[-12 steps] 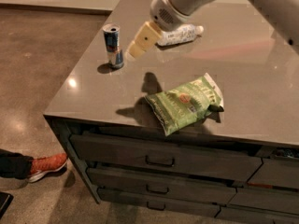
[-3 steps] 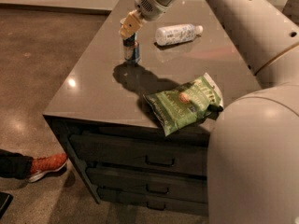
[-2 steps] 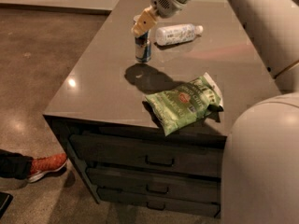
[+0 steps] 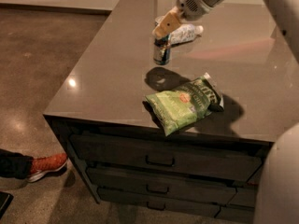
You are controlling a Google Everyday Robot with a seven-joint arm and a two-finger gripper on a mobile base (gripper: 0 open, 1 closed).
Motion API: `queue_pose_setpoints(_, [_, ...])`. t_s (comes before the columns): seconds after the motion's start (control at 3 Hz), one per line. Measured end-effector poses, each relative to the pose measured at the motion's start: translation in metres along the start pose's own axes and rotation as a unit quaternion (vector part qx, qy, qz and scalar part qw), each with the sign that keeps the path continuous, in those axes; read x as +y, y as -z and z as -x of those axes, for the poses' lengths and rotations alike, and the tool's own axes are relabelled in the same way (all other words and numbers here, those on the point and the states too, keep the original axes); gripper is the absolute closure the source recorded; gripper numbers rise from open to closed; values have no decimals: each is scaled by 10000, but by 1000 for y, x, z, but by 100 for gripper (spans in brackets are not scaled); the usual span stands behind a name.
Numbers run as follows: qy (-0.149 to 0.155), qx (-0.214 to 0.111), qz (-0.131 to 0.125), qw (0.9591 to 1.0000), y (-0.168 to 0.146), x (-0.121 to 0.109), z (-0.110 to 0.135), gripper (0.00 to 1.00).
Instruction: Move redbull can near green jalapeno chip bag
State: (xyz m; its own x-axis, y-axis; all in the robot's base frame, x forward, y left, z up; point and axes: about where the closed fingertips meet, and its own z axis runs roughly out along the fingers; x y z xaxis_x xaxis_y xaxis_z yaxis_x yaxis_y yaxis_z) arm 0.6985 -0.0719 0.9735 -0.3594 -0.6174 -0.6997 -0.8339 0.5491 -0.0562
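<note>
The redbull can (image 4: 161, 52) is a slim blue-and-silver can held upright a little above the grey countertop (image 4: 107, 78); its shadow lies just below and in front of it. My gripper (image 4: 163, 33) with tan fingers is shut on the can's top, reaching in from the upper right. The green jalapeno chip bag (image 4: 184, 104) lies flat near the counter's front edge, in front of and slightly right of the can, with a gap between them.
A white plastic bottle (image 4: 186, 31) lies on its side just behind the can. The counter tops a dark drawer cabinet (image 4: 159, 160). A person's red shoe (image 4: 46, 165) is on the floor at the lower left. My arm's body fills the right edge.
My gripper has carried the can from the counter's far left part to the right, towards the chip bag. The bag and bottle have not moved.
</note>
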Motion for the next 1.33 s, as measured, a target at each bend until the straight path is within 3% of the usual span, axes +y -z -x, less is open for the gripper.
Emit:
queue_pose_setpoints(0.33, [-84, 19, -27, 10000, 11, 0, -22, 100])
queue_pose_setpoints(1.33, [-194, 213, -40, 9996, 26, 7, -70, 30])
